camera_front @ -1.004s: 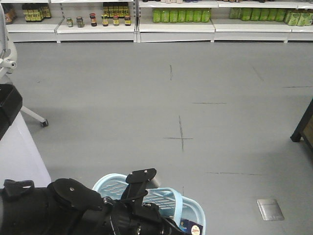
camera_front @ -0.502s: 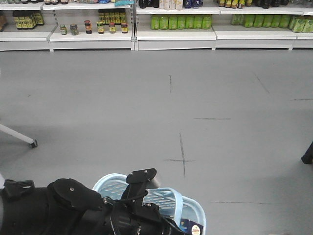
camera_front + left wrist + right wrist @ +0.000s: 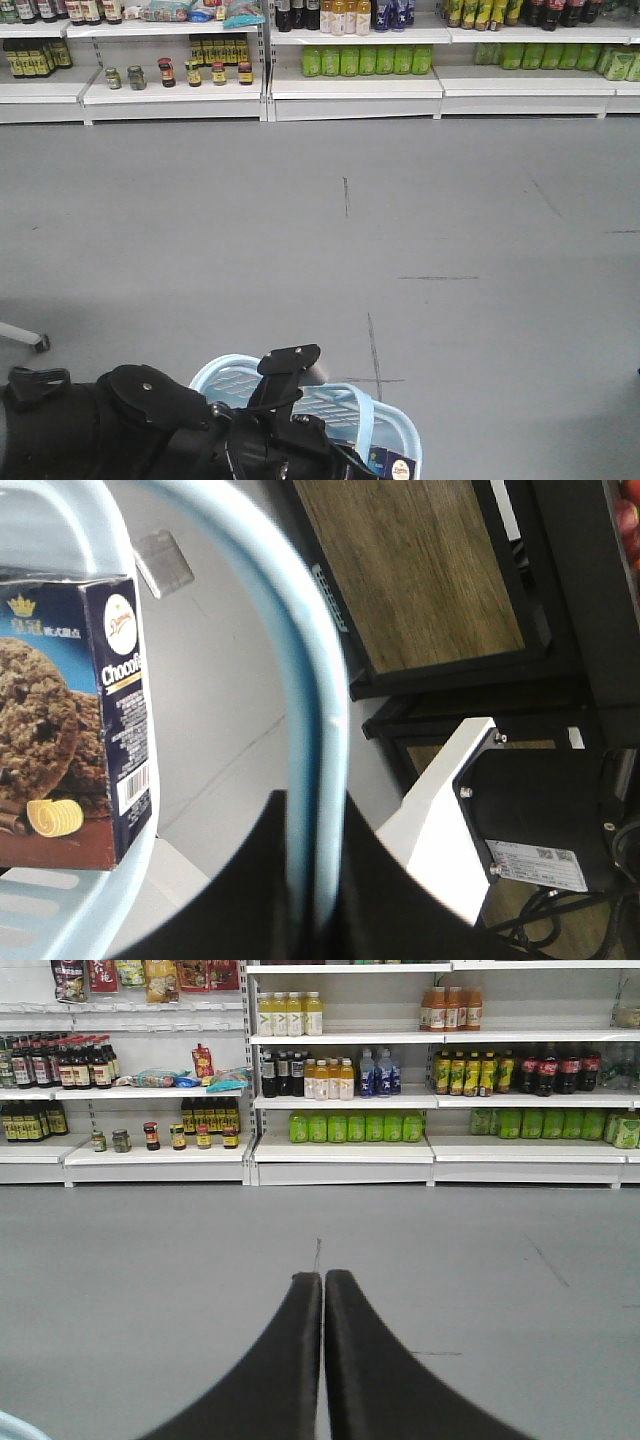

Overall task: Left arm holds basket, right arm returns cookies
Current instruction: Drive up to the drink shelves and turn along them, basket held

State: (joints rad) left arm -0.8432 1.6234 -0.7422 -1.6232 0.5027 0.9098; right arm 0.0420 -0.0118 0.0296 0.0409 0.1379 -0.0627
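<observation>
Front view: the black left arm [image 3: 140,425] hung over the pale-blue basket [image 3: 404,432], with a corner of the navy cookies carton [image 3: 392,466] showing inside it. Left wrist view: the left claw [image 3: 312,815] was clamped on the basket's handle [image 3: 300,640]. The carton stood upright in the picture, its narrow side with white "Choco" lettering and a barcode facing the camera. Right wrist view: the right claw [image 3: 323,1278] was pressed closed and empty, pointing at the shelves [image 3: 340,1150].
</observation>
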